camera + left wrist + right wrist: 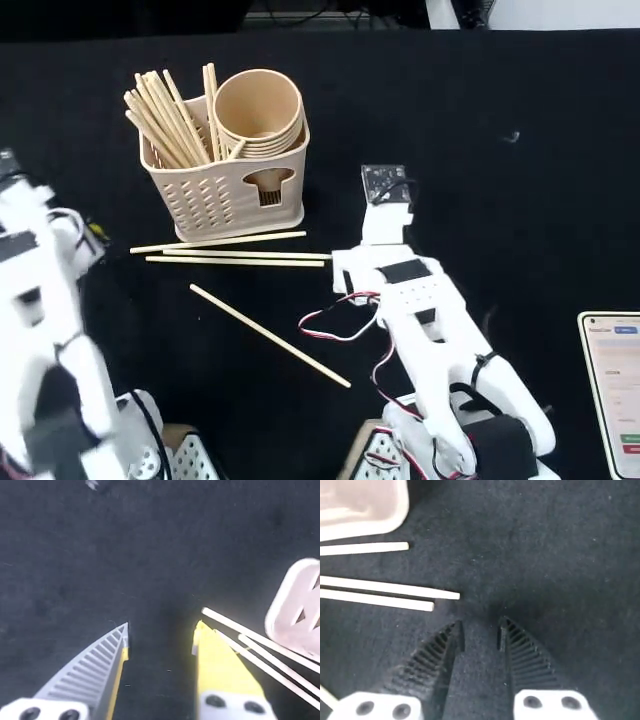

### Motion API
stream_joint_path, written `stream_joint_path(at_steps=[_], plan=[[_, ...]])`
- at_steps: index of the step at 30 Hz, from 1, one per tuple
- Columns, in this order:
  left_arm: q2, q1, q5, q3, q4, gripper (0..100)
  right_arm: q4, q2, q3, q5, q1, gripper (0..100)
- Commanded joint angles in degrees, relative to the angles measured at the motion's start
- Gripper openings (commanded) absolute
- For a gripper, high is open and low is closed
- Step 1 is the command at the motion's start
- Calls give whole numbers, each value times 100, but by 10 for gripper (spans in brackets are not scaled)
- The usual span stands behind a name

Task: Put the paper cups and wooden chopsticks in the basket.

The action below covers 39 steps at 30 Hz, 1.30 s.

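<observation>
Three wooden chopsticks (pixel 245 254) lie loose on the black cloth (pixel 500 200), nearly parallel and just beside the front of the basket (pixel 215 195). A fourth chopstick (pixel 270 336) lies on a slant nearer to my arms. The basket stands upright, with a stack of paper cups (pixel 258 105) in one side and a bundle of chopsticks (pixel 165 115) leaning in the other. My left gripper (pixel 160 635) hangs over bare cloth, its jaws spread wide and nothing between them. The ends of the loose chopsticks lie just beside its yellow finger (pixel 220 670), and a corner of the basket shows beyond them. My right gripper (pixel 479 630) is released too, its dark jaws a little apart over the cloth and empty. The other ends of those three chopsticks are near its tips, and the basket's corner is past them. A phone (pixel 612 390) lies at the table's edge, by my right arm (pixel 420 310).
</observation>
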<state>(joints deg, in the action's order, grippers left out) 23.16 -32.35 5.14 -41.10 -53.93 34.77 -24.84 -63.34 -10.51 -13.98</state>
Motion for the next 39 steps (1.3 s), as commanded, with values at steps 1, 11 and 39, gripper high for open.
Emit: stream_joint_path(at_steps=[1,11,39], plan=[[-1204,532,431,857,-35,218,-97,-233,13,88,97,124],[-1890,708,404,1640,18,217,-105,-233,4,97,97,124],[-1266,998,-1503,-233,396,213,-105,-242,4,97,88,124]])
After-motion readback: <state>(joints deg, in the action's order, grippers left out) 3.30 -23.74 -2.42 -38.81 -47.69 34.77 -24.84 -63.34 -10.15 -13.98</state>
